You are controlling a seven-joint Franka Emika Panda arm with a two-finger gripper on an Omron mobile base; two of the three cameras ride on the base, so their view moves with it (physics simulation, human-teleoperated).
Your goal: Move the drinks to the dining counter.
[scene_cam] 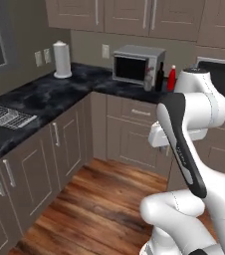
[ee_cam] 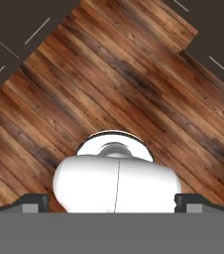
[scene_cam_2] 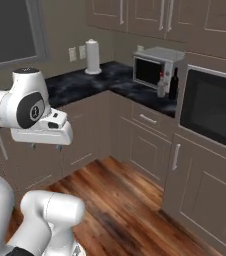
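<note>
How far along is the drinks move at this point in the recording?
Nothing looks done. The dark wine bottle and slim red bottle stand on the black counter beside the microwave, apparently with another small drink in front of it. Nothing is in hand: the hand is open and empty, pointing down over the wood floor. Every pickup and delivery remains.

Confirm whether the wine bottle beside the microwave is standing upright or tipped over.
Upright. The wine bottle stands on the black counter right of the microwave, neck pointing straight up.
</note>
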